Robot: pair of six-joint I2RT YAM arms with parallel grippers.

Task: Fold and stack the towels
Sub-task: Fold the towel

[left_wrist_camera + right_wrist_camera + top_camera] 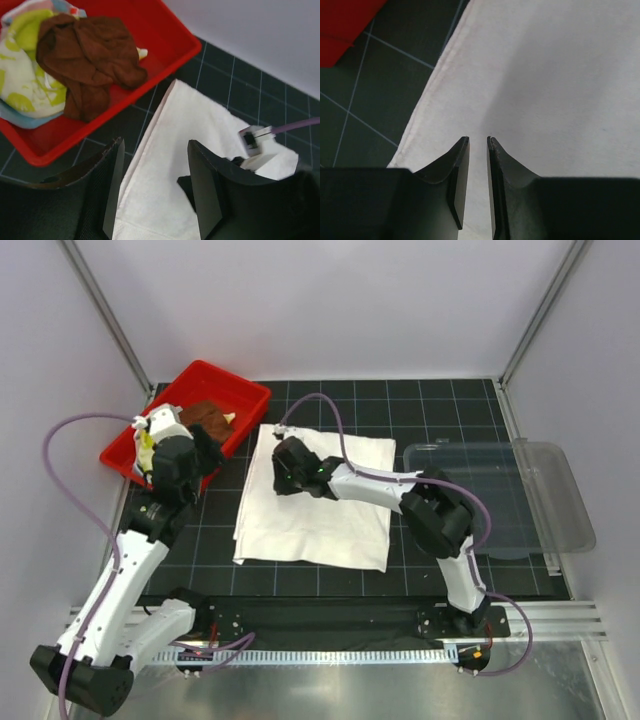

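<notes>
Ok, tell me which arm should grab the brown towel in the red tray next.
Left. Its tool hangs open at the red tray, close to the brown towel; the right tool is down over the white towel, farther away.

A large white towel (300, 530) is lying flat in the middle of the surface, folded over, its layered edges showing along its left side. A brown towel (90, 55) is sitting crumpled in the red tray (235, 390) at the far left corner, lying on a yellow-green patterned towel (20, 75) and a light-blue towel (22, 121).
</notes>
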